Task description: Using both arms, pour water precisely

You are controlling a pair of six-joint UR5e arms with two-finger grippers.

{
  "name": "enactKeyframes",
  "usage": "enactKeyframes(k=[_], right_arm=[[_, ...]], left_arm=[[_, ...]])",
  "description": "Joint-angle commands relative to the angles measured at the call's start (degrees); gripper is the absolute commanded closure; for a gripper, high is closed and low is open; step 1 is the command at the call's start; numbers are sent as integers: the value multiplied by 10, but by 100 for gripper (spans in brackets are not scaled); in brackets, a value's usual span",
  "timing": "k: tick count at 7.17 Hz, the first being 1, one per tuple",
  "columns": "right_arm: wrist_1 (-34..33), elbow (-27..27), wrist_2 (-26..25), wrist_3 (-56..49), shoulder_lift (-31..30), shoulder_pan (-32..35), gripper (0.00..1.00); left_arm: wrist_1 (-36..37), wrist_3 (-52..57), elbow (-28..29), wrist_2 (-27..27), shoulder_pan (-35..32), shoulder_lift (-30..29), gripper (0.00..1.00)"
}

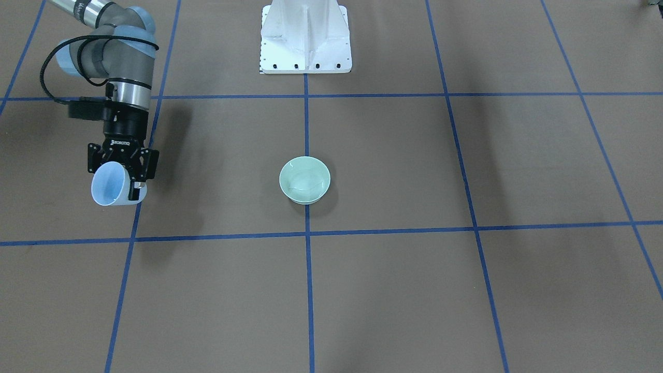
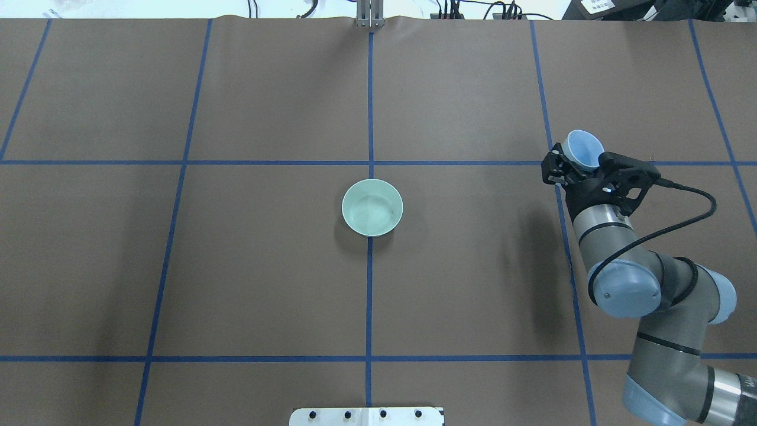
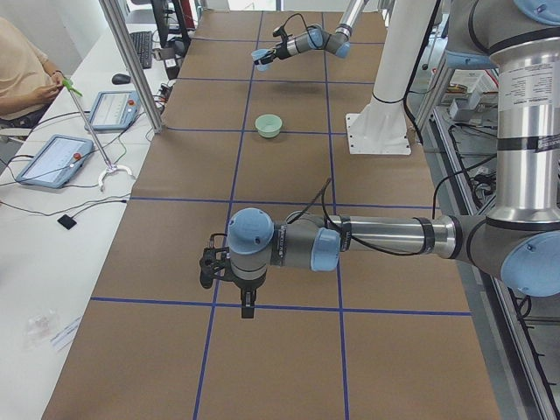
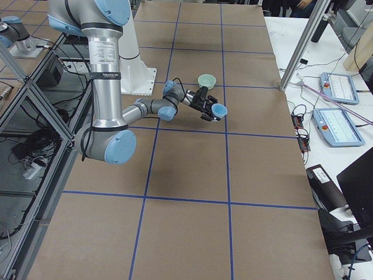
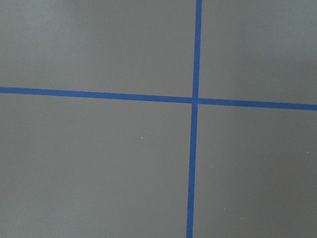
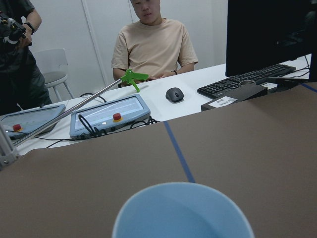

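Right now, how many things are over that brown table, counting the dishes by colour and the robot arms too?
Light blue cup: 1
Pale green bowl: 1
Robot arms: 2, the right arm and the left arm
Total: 4

You can't judge how the left gripper (image 3: 208, 268) holds its jaws; only the side view shows it. The cup (image 6: 183, 213) runs off the right wrist view's bottom edge, its base unseen there.
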Motion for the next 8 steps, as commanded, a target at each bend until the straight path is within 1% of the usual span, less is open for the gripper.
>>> enactKeyframes(k=[1,2,3,4,5,6,8], right_arm=[[113,-93,-36,-6,-40,0,100],[152,-147,-45,-10,-40,1,100],[161,-171,-60,-39,-40,1,100],[161,-174,-64,-48,-45,1,100],[161,-178,-72,-48,-47,1,56],[160,-178,-76,-49,-46,1,1],[161,-178,-87,-54,-46,2,0]], left_arm=[[1,0,0,0,0,-3,0],[1,0,0,0,0,-3,0],[2,-1,0,0,0,-5,0],[1,-2,0,0,0,-5,0],[2,-2,0,0,0,-6,0],[2,-2,0,0,0,-7,0],[2,-2,0,0,0,-6,0]])
